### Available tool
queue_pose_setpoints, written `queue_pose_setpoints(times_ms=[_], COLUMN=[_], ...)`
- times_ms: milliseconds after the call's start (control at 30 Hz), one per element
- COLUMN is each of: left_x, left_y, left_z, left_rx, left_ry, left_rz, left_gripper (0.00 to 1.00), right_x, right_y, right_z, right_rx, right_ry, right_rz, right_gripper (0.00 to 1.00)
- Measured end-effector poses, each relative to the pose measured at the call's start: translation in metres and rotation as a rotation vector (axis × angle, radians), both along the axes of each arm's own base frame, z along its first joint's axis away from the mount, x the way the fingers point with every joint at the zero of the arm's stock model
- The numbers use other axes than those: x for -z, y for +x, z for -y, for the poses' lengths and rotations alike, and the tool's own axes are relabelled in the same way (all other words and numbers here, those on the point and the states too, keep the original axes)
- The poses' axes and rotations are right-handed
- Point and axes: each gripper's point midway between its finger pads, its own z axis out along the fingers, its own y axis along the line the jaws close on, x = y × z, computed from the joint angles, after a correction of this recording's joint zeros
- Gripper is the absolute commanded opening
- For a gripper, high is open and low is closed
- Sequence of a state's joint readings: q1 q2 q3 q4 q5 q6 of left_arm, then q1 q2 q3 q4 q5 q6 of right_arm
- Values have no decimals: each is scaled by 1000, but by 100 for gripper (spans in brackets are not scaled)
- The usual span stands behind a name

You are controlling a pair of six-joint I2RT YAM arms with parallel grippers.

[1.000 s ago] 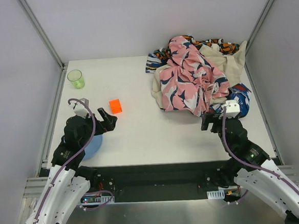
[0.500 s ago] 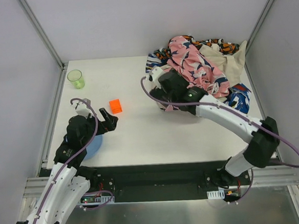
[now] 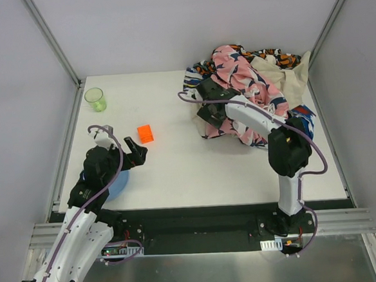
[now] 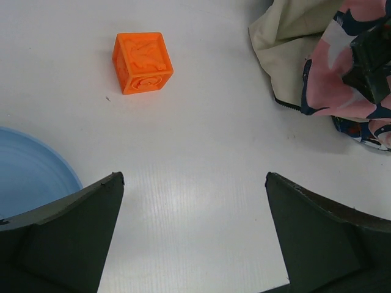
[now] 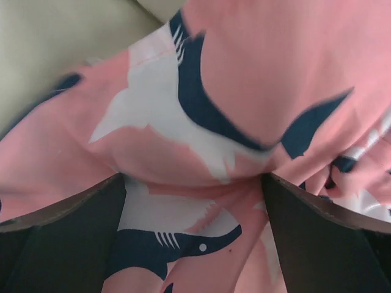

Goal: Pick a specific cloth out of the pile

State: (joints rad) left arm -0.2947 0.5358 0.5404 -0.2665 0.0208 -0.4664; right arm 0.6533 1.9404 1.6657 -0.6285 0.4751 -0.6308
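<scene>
Touching the pile (image 3: 238, 70), right pincer (image 3: 210, 111) stands spread.

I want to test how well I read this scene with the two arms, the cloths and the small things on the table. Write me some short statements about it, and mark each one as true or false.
1. The right tool is over the pink-and-navy cloth, jaws open. True.
2. The orange cube lies on the blue plate. False: it stands on the bare table, apart from the plate.
3. The left tool holds the green cup. False: it is open and empty; the cup stands near the table's far left corner.
4. The pile lies at the far right of the table. True.
</scene>
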Motion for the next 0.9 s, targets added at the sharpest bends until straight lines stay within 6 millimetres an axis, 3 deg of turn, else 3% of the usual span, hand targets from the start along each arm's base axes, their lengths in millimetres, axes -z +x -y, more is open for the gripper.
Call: queue_pose_setpoints(times_ms=[133, 300, 433, 633, 800, 867, 900], left_x=[1, 3, 8, 10, 10, 10, 10], left_y=[1, 3, 5, 6, 8, 8, 8], left_z=[-2, -5, -7, -9, -13, -13, -14], left_rx=[-11, -31, -43, -55, -74, -78, -79], left_ry=[6, 16, 28, 37, 45, 46, 47], left_rz=[0, -6, -23, -33, -29, -28, -28], left_gripper=[99, 99, 99, 99, 99, 99, 99], right_x=[28, 64, 96, 98, 100, 101, 102], right_y=[9, 13, 15, 21, 20, 19, 18], right_z=[61, 111, 124, 125, 138, 145, 148], right_rx=[35, 70, 61, 26, 11, 13, 14], right_ry=[-137, -210, -233, -288, -394, -420, -432], right_rz=[-127, -266, -384, -479, -534, -556, -569], right_gripper=[96, 96, 95, 99, 80, 56, 38])
